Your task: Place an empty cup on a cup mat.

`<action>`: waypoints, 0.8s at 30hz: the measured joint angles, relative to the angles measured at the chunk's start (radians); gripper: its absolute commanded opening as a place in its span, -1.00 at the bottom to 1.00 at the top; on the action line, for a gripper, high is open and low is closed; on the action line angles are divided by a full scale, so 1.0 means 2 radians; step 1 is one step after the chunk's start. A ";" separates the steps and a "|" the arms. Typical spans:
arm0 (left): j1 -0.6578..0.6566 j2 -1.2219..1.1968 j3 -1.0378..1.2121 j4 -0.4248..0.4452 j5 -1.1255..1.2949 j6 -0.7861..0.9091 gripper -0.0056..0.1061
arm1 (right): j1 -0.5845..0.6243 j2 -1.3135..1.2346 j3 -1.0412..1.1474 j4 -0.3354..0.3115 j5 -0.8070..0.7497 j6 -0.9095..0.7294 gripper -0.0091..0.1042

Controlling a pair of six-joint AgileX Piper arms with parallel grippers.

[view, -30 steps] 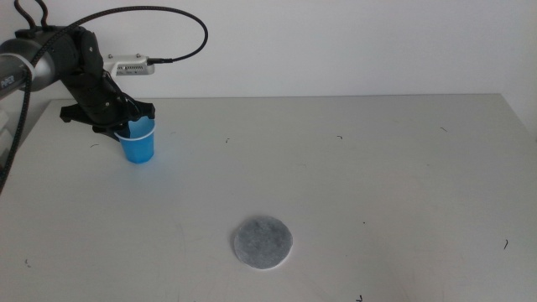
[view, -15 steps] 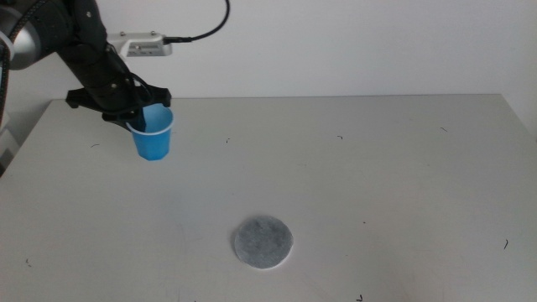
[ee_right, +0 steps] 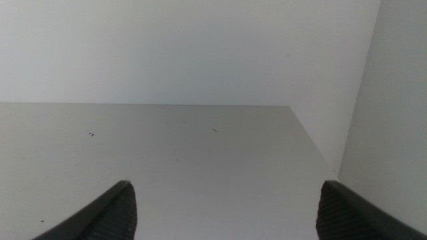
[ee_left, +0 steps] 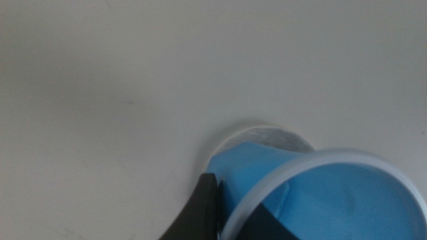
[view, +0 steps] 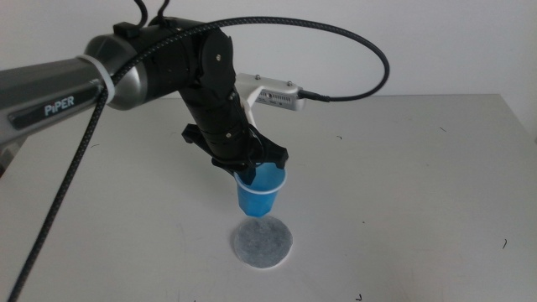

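The left arm is a thick grey tube with the white word PIPER printed on it, and a white band goes around it. Past the band it turns black and knobbly. A black woven cable hangs down beside it, loops up high and plugs into a small white camera box. The left end effector is black. The right end effector shows two dark jaws with rounded, ribbed tips.

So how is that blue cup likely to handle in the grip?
Probably light: the left gripper carries the cup by its rim alone, above the cup mat. Its thin paper-like wall may crush under squeeze. Narrower at the base, it could tip if released tilted.
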 measured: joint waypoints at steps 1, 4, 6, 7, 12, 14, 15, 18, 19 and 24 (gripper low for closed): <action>-0.009 0.000 0.002 0.000 0.000 0.000 -0.90 | 0.000 0.000 0.000 0.000 0.000 0.000 0.82; -0.027 0.000 0.005 0.000 0.001 0.000 -0.90 | 0.000 0.000 0.000 0.000 0.000 0.000 0.82; -0.034 0.000 0.006 0.000 0.006 0.000 -0.90 | 0.000 0.000 0.000 0.000 0.000 0.000 0.82; -0.037 0.000 0.007 0.000 0.008 0.000 -0.90 | 0.000 0.000 0.000 0.000 0.000 0.000 0.82; -0.041 0.000 0.010 -0.002 0.015 0.000 -0.90 | 0.000 0.000 0.000 0.000 0.000 0.000 0.82; -0.041 0.004 0.014 -0.004 0.015 0.000 -0.90 | 0.000 0.000 0.000 0.000 0.000 0.000 0.82; -0.041 0.007 0.017 -0.004 0.014 0.000 -0.90 | 0.000 0.000 0.000 0.000 0.000 0.000 0.82; -0.041 0.018 0.028 -0.004 0.011 0.000 -0.90 | 0.000 0.000 0.000 0.000 0.000 0.000 0.82; -0.041 0.021 0.030 -0.004 0.010 0.000 -0.90 | 0.000 0.000 0.000 0.000 0.000 0.000 0.82; -0.041 0.027 0.034 -0.002 0.005 0.000 -0.85 | 0.000 0.000 0.000 0.000 0.000 0.000 0.82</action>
